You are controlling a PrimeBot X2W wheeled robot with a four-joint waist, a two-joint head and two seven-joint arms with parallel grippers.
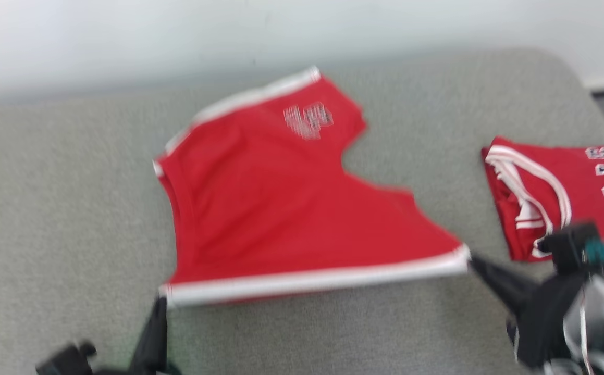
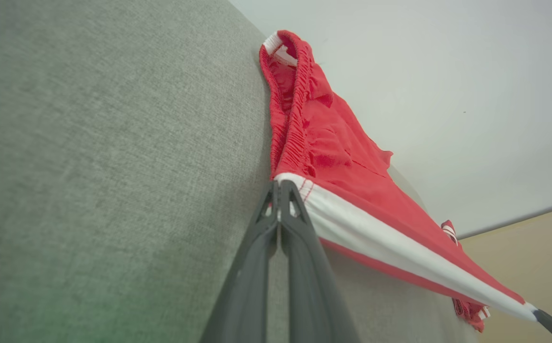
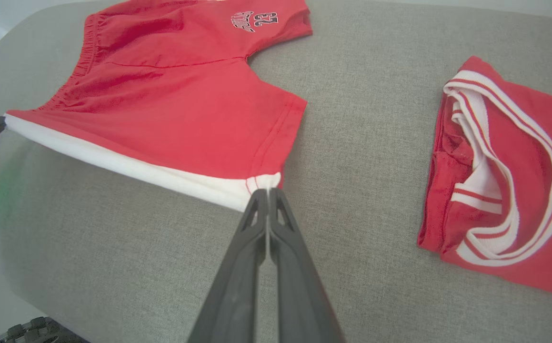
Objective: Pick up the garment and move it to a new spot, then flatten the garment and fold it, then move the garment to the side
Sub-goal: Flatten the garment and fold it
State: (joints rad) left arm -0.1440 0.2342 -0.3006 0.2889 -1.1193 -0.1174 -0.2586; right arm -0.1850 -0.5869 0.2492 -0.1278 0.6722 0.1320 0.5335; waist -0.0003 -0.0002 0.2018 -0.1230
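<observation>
My left hand (image 2: 279, 188) was clamped shut on the waistband corner of the red shorts (image 1: 281, 208). My right hand (image 3: 267, 193) was pinched shut on the leg-hem corner of the same white-striped edge, which ran taut between them. From that edge the shorts spread toward 12 o'clock, mostly flat on the grey counter (image 1: 72, 208). At 3 o'clock lay a folded red jersey (image 1: 567, 192), well apart. I judged the flattening nearly done; folding and moving aside were left.
</observation>
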